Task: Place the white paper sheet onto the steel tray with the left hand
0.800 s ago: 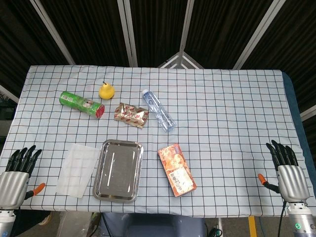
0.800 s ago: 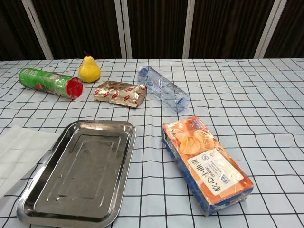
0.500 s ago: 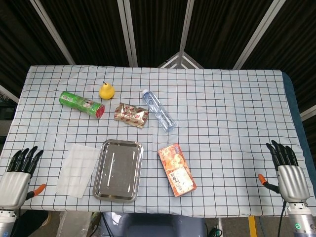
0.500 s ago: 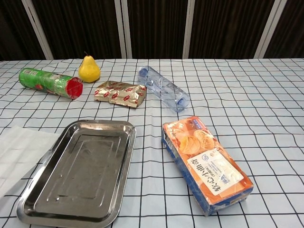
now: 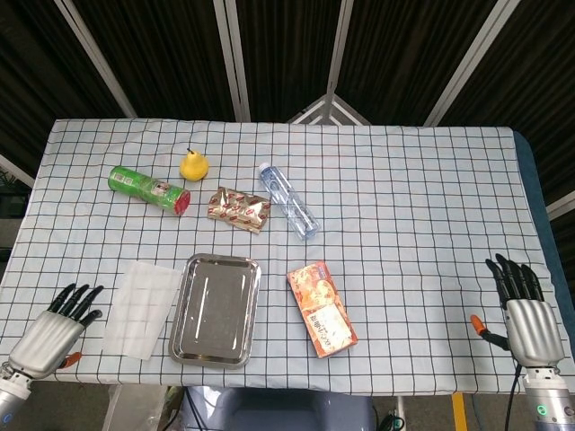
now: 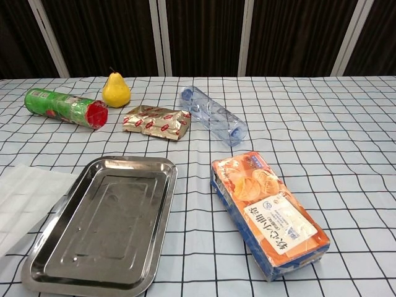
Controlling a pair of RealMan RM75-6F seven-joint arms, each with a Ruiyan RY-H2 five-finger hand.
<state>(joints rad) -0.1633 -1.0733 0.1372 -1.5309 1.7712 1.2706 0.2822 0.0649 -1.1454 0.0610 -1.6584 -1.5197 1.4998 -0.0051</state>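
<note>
The white paper sheet [image 5: 140,308] lies flat on the checked cloth just left of the steel tray [image 5: 216,310], which holds nothing. In the chest view the paper sheet [image 6: 25,198] shows at the left edge beside the steel tray [image 6: 102,226]. My left hand [image 5: 56,329] hovers at the table's front-left corner, fingers spread and pointing toward the paper, a short way left of it and holding nothing. My right hand [image 5: 523,310] stays at the front-right edge, fingers apart and empty. Neither hand shows in the chest view.
An orange snack box [image 5: 321,308] lies right of the tray. Farther back are a clear water bottle [image 5: 288,199], a foil snack packet [image 5: 239,208], a yellow pear [image 5: 194,165] and a green can [image 5: 148,188] on its side.
My left hand has shifted right and turned its fingers toward the paper sheet. The right hand and all the objects have stayed put.
</note>
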